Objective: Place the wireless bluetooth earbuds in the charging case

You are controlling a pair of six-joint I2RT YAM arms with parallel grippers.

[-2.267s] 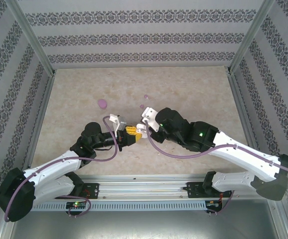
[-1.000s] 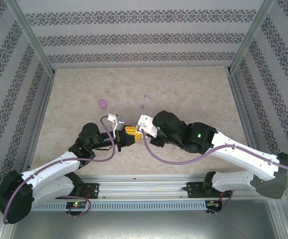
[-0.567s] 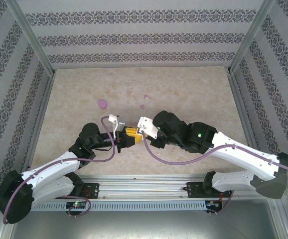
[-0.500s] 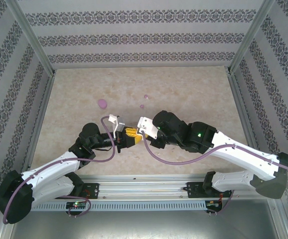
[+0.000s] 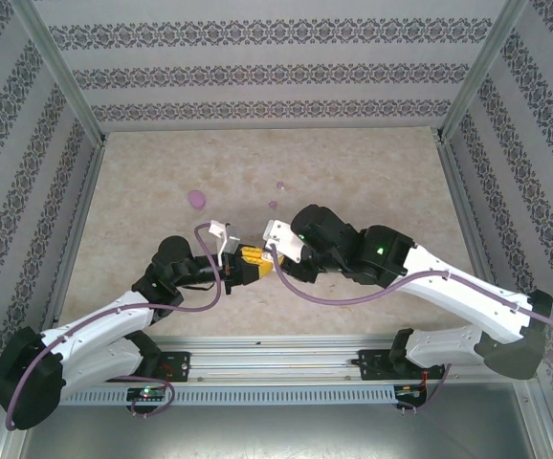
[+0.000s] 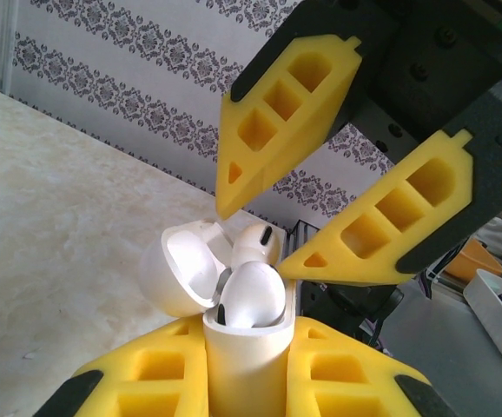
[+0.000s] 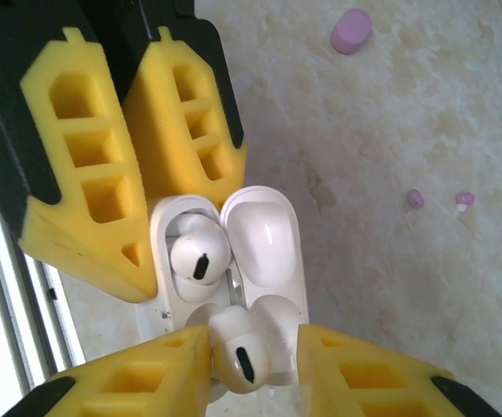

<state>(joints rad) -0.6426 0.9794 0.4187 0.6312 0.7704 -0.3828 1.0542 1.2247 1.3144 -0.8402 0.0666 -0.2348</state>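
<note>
My left gripper (image 6: 244,352) is shut on the white charging case (image 6: 241,369), which stands upright with its lid (image 6: 180,269) open. One white earbud (image 7: 197,254) sits in the far slot. The other white earbud (image 7: 238,360) stands partly in the near slot and leans against one yellow finger (image 7: 147,382) of my right gripper (image 7: 253,347). That gripper is open, with a clear gap between the earbud and its other finger. In the top view both grippers meet at the table's near middle, the left gripper (image 5: 250,260) facing the right gripper (image 5: 271,256). Two pale purple pieces (image 7: 415,199) (image 7: 465,200) lie on the table.
A round purple piece (image 5: 196,198) lies on the marble table (image 5: 372,172) beyond the left arm. The small purple pieces (image 5: 279,185) (image 5: 273,204) lie just beyond the grippers. Patterned walls and metal frame posts ring the table.
The right wrist has shifted slightly toward the near edge and its jaws now stand apart around the second white earbud. The left arm has held still with the case.
</note>
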